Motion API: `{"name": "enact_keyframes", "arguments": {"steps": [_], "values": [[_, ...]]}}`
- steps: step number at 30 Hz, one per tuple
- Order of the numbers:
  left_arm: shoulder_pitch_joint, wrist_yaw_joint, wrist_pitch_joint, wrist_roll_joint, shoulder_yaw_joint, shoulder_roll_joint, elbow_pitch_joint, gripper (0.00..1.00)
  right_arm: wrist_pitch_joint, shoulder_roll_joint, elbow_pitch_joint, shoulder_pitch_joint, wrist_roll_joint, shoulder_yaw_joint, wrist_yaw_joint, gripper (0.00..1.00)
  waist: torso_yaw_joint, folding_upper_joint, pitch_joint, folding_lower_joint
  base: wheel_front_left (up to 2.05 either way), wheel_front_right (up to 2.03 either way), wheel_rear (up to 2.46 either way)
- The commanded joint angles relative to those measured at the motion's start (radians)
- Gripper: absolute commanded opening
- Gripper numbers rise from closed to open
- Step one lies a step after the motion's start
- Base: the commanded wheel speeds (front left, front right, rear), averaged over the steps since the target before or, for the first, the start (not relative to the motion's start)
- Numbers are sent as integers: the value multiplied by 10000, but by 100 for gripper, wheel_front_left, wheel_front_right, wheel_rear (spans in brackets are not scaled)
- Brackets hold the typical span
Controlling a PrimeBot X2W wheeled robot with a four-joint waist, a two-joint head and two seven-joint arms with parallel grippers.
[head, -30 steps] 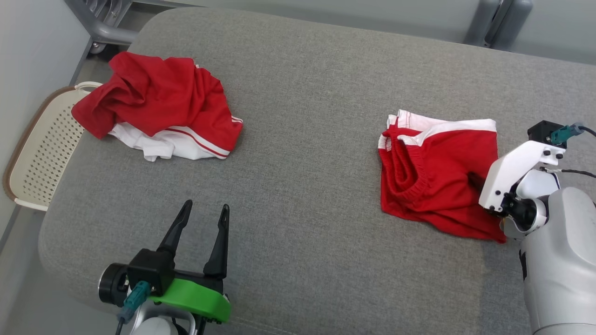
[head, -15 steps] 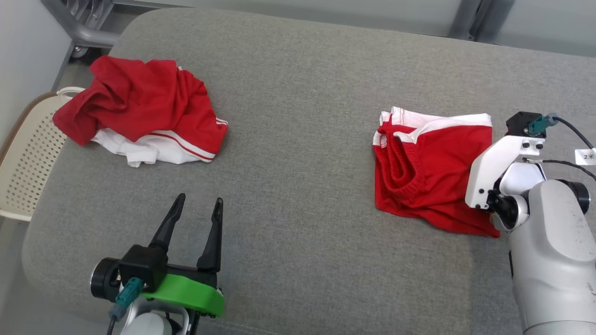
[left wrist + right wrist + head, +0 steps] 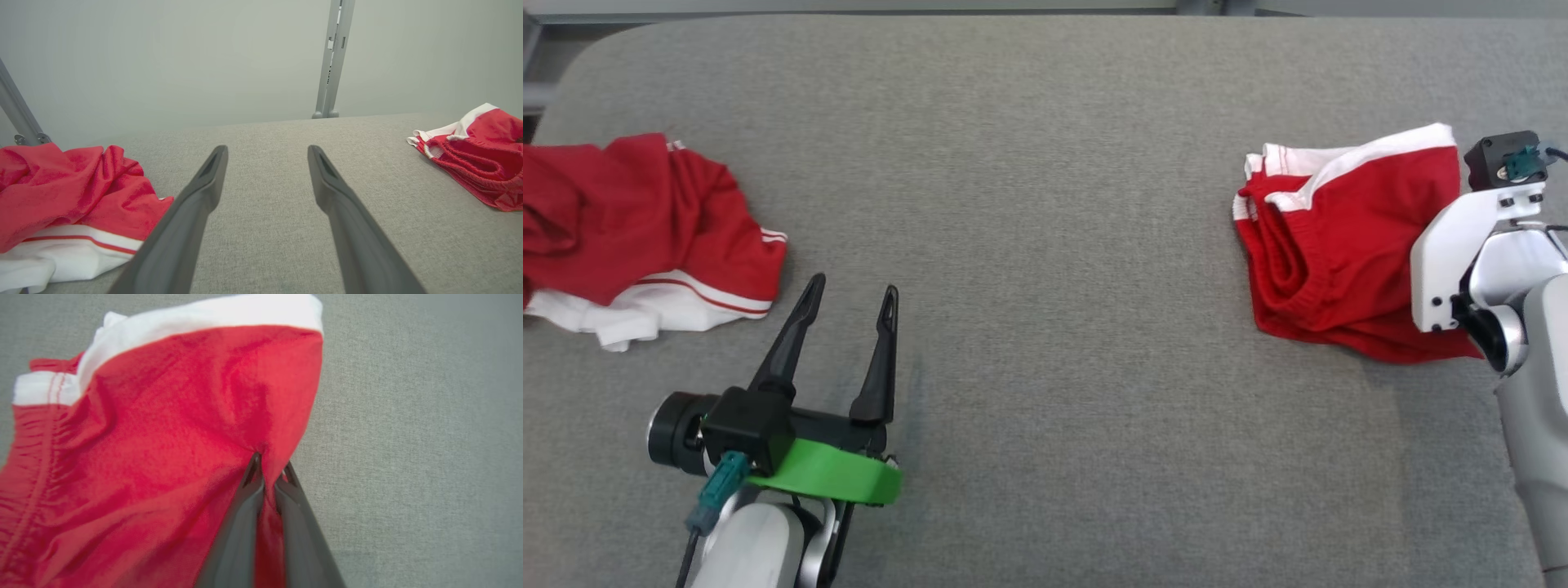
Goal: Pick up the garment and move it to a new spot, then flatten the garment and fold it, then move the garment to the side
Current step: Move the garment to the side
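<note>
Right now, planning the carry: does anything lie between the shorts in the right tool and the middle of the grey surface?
Nothing visible does. The right tool is shut on the red shorts; grey surface toward the middle is bare. The other garment lies far left.

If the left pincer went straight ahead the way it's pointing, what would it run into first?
Probably bare grey cushion: the left pincer, open, aims between the crumpled garment and the red shorts, in line with neither. Depth is hard to judge.
</note>
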Motion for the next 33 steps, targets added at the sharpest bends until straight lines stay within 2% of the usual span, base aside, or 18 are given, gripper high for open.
{"name": "enact_keyframes", "arguments": {"steps": [1, 6, 12, 17, 24, 32, 33], "values": [[-377, -47, -7, 112, 35, 150, -150, 100, 38, -454, -162, -186, 149, 275, -18, 0, -1112, -1, 895, 0, 0, 0, 0], [-862, -104, 81, 246, -24, 324, -489, 100, -150, -1499, -315, -709, 474, 913, -18, 0, -1835, -1, 1605, 0, 0, 0, 0], [-1466, -277, 204, 504, -239, 520, -911, 100, -528, -2827, -126, -1360, 557, 1487, -18, 0, -2228, -1, 2414, 0, 0, 0, 0], [-1809, -438, 161, 654, -436, 654, -1703, 100, -1057, -4085, 353, -1758, 362, 1742, -20, 0, -2088, -1, 3076, 0, 0, 0, 0], [-1868, -428, 261, 731, -520, 785, -2231, 100, -1637, -4978, 1036, -2255, 21, 1569, -20, 0, -1820, -1, 3596, 0, 0, 0, 0], [-1777, -393, 198, 727, -684, 729, -2393, 100, -2185, -5656, 1934, -2394, -784, 1345, -20, 0, -1356, -1, 3767, 0, 0, 0, 0], [-1759, -419, 184, 791, -730, 785, -2399, 100, -2252, -5740, 2008, -2416, -874, 1297, -20, 12, -1305, -1, 3751, 0, 0, 0, 0]]}}
